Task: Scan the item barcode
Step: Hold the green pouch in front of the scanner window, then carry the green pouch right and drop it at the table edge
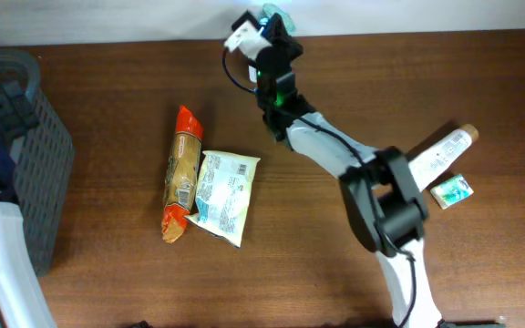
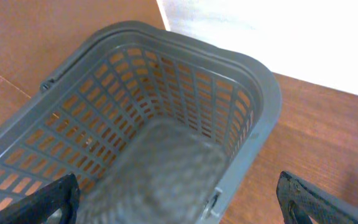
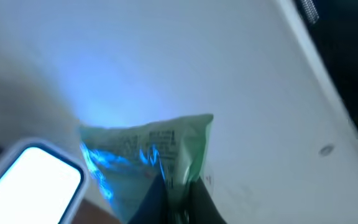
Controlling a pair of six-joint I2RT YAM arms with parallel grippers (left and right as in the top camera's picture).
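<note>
At the table's far edge my right gripper (image 1: 276, 25) is shut on a small green packet (image 1: 277, 13), held up beside a white scanner (image 1: 242, 36). In the right wrist view the green packet (image 3: 148, 152) stands pinched between my dark fingers (image 3: 157, 202), with blue light playing across its printed face. The scanner's bright white window (image 3: 33, 180) shows at the lower left. My right gripper (image 3: 178, 196) grips the packet's lower edge. My left gripper (image 2: 179, 202) hangs wide open over the grey basket (image 2: 263, 81), holding nothing.
The grey basket (image 1: 39, 173) fills the table's left edge, with the left arm above it. An orange snack packet (image 1: 181, 173) and a pale packet (image 1: 223, 196) lie mid-table. A white tube (image 1: 440, 153) and a small green box (image 1: 451, 190) lie at the right.
</note>
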